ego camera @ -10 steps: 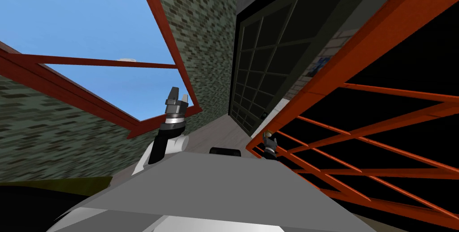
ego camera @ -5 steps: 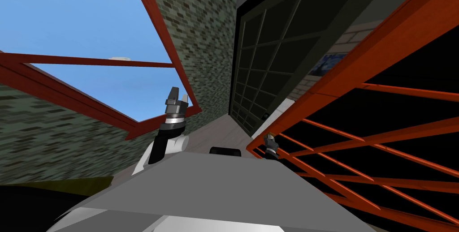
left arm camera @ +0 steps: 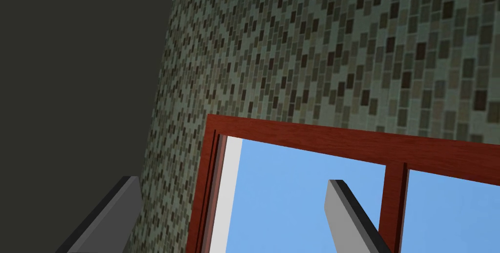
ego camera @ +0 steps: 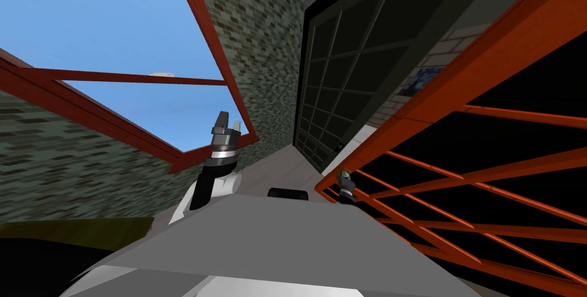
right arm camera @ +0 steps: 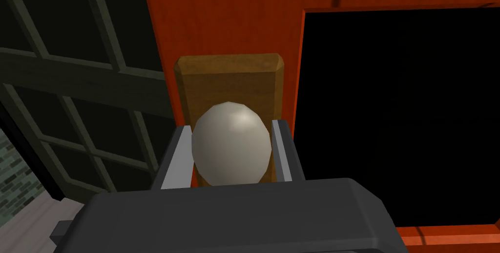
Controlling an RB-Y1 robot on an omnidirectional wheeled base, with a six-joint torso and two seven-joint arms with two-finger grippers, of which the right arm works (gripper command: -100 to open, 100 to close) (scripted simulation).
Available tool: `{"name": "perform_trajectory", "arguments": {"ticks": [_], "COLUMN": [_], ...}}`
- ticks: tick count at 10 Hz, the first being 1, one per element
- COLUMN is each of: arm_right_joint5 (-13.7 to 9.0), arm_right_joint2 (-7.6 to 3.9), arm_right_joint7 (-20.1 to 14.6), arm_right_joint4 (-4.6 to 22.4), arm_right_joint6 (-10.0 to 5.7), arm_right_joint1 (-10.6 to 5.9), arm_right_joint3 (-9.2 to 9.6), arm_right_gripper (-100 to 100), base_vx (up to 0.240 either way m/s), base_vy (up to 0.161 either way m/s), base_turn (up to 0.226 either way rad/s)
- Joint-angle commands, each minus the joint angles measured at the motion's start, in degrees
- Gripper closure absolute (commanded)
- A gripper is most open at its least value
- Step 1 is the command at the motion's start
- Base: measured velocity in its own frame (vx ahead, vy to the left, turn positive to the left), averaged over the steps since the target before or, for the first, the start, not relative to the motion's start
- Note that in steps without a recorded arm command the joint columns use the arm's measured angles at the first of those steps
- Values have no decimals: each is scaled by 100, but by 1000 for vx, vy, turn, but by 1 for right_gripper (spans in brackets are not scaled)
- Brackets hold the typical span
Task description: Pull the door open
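Right wrist view: right gripper (right arm camera: 230, 127) clamps the pale knob (right arm camera: 231, 143) on the orange door (right arm camera: 219, 15), same as a second ago. Left gripper (ego camera: 228, 120) at 10 o'clock, fingers apart.

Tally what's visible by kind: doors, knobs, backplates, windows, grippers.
Doors: 2 (orange-red door, dark paned door)
Doorknobs: 1 (pale doorknob, clamped by the right gripper)
Backplates: 1 (brown backplate)
Windows: 1 (red-framed window)
Grippers: 2 (left gripper open, plus the right)
Total: 7
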Motion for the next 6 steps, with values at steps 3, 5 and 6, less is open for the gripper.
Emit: {"name": "perform_trajectory", "arguments": {"ticks": [3,5,6], "arm_right_joint5": [162,251,287], "arm_right_joint2": [-81,-140,-164], "arm_right_joint7": [-169,-263,-300], "arm_right_joint4": [-195,-281,-315], "arm_right_joint6": [31,31,31], "arm_right_joint1": [118,156,172], "arm_right_joint3": [322,486,552], "arm_right_gripper": [100,100,100], "base_vx": [-255,-259,-251], "base_vy": [6,-12,-36], "base_turn": [71,57,68]}}
